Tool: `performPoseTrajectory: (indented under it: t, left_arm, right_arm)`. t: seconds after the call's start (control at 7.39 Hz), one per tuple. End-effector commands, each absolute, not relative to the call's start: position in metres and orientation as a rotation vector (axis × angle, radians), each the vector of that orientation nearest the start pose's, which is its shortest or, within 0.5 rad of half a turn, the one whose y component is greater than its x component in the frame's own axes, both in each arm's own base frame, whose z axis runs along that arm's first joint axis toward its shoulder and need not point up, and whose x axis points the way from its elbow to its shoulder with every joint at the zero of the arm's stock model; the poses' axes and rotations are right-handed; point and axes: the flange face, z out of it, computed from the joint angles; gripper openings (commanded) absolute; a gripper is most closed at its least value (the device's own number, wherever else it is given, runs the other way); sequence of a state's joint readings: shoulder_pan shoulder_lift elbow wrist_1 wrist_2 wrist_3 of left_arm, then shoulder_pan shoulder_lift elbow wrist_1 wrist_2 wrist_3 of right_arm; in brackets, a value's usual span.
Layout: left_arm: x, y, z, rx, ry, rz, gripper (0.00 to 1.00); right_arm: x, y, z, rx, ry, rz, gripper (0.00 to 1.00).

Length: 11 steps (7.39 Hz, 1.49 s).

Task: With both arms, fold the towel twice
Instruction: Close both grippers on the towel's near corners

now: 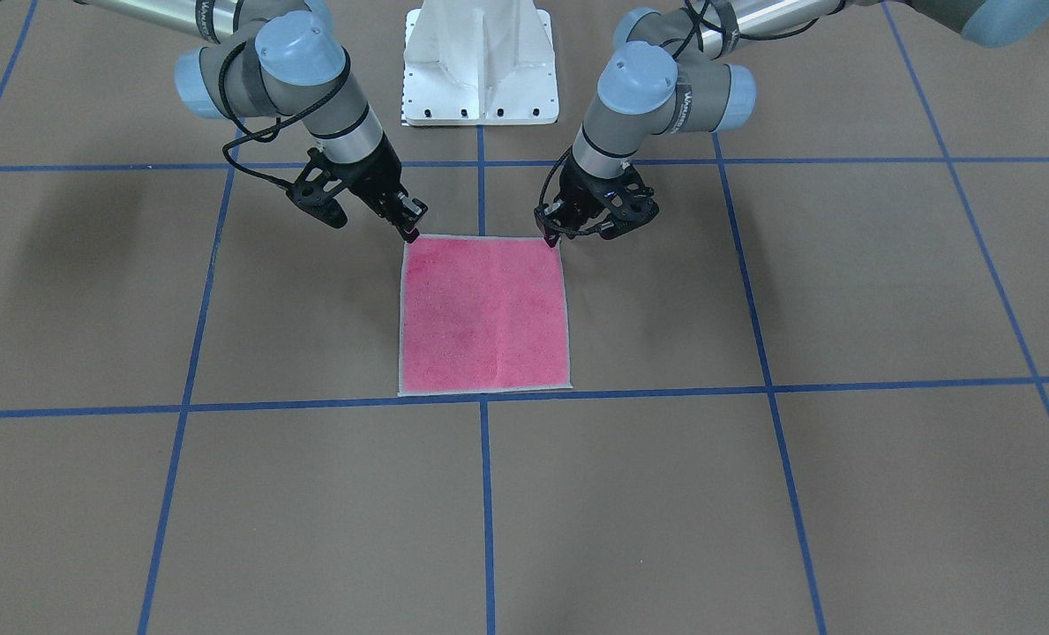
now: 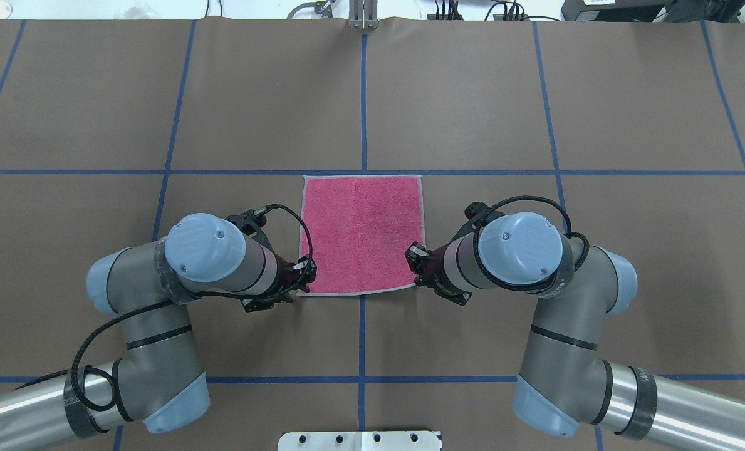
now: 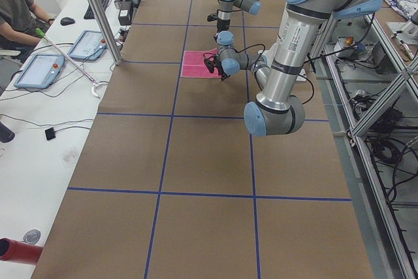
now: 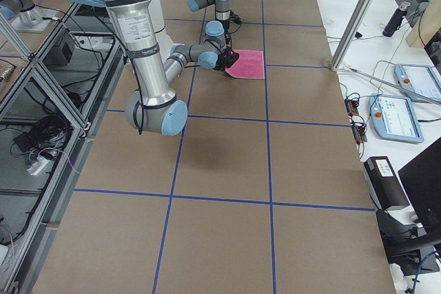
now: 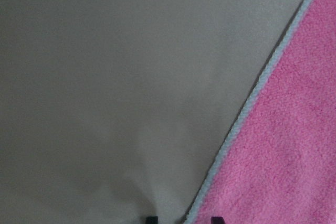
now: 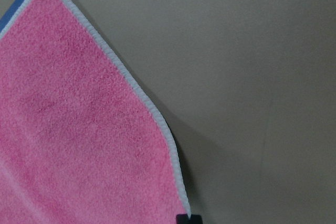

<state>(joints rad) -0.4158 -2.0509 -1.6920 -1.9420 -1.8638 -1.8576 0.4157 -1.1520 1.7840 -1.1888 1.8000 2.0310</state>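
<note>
Fingers (image 5: 152, 220) of the left gripper (image 1: 551, 238) sit apart astride the towel's (image 1: 485, 313) hem; the right gripper's (image 1: 412, 235) fingers are together.

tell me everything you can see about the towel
The towel is a small square of pink terry-looking cloth with a pale grey stitched hem. It lies unfolded and flat except for the lifted corner at the right gripper, pink face up, on the brown table cover, with faint creases across its middle. Its far edge runs along a blue tape line. The left end effector and right end effector each sit at one robot-side corner; only the right one pinches it.
</note>
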Motion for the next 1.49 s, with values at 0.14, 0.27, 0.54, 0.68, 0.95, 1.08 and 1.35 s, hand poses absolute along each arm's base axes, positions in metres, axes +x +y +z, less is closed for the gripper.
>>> performPoseTrajectory:
  t: [0.14,0.27,0.54,0.68,0.95,1.08,1.35]
  left_arm:
    - [0.558,-0.361,0.292,-0.211,0.984,-0.503,0.20]
    - [0.558,-0.361,0.291,-0.219,0.985,-0.518,0.00]
    - [0.559,-0.361,0.284,-0.227,0.993,-0.529,0.00]
    - [0.559,-0.361,0.283,-0.228,0.995,-0.530,0.00]
    - [0.555,-0.359,0.273,-0.236,1.015,-0.536,0.00]
    - [0.554,-0.359,0.267,-0.237,1.025,-0.535,0.00]
    - [0.551,-0.362,0.255,-0.232,1.048,-0.536,0.00]
  right_arm:
    - [-0.525,-0.355,0.286,-0.236,-1.026,0.682,0.00]
    - [-0.525,-0.355,0.285,-0.236,-1.028,0.682,0.00]
    - [-0.524,-0.356,0.285,-0.235,-1.028,0.683,0.00]
    - [-0.524,-0.355,0.285,-0.236,-1.028,0.682,0.00]
    - [-0.524,-0.356,0.285,-0.235,-1.028,0.683,0.00]
    - [-0.524,-0.356,0.285,-0.236,-1.028,0.684,0.00]
    - [-0.520,-0.361,0.284,-0.232,-1.033,0.692,0.00]
